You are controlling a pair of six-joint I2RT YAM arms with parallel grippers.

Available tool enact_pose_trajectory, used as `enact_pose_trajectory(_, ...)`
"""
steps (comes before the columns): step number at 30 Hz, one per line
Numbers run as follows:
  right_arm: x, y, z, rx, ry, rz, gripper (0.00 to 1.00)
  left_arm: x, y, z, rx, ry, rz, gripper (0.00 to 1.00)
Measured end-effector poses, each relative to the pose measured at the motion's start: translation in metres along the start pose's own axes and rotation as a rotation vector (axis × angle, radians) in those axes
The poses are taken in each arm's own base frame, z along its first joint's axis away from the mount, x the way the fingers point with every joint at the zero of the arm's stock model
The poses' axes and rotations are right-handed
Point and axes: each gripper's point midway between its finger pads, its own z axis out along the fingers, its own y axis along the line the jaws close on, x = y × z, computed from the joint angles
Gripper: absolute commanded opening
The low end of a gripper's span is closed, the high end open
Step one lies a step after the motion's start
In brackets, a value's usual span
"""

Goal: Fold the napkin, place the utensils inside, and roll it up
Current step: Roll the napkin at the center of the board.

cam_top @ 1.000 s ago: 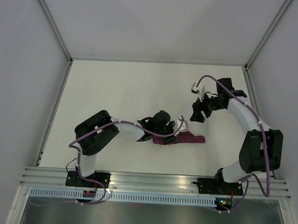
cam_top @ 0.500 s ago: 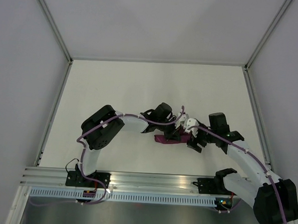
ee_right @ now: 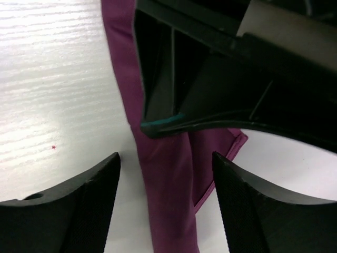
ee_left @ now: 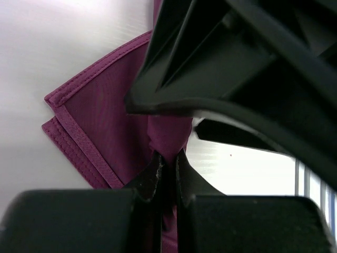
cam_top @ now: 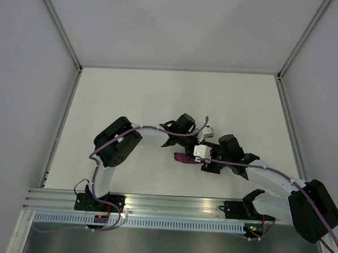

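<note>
Two grippers crowd my soft plum-purple cloth napkin (ee_left: 100, 110), left gripper (ee_left: 168, 161) pinching it, right gripper (ee_right: 166, 163) open, so I fear a bump could tug it loose.

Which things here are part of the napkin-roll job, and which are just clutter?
Job: napkin, bunched into a narrow strip; left gripper shut on it; right gripper open, straddling it. Utensils not visible.
Other: table; aluminium rail at its near edge.
</note>
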Motion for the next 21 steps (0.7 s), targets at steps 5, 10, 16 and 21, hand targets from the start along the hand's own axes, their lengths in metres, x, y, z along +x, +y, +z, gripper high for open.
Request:
enact_pose_trajectory(5, -0.003, -0.003, 0.008, 0.010, -0.002, -0.022, 0.45, 0.004, -0.005, -0.001, 0.024, 0.013, -0.029, 0.13)
enact_pose_trajectory(10, -0.003, 0.006, 0.010, -0.038, 0.005, -0.019, 0.23, 0.005, -0.003, -0.003, 0.017, 0.016, -0.052, 0.30)
enact_pose_trajectory(16, -0.008, 0.005, 0.015, -0.077, 0.008, -0.019, 0.18, 0.010, 0.000, -0.012, 0.012, -0.005, -0.124, 0.36)
enact_pose_trajectory(21, -0.016, 0.003, 0.023, -0.121, 0.002, -0.016, 0.17, 0.016, 0.001, -0.027, -0.014, -0.038, -0.182, 0.39)
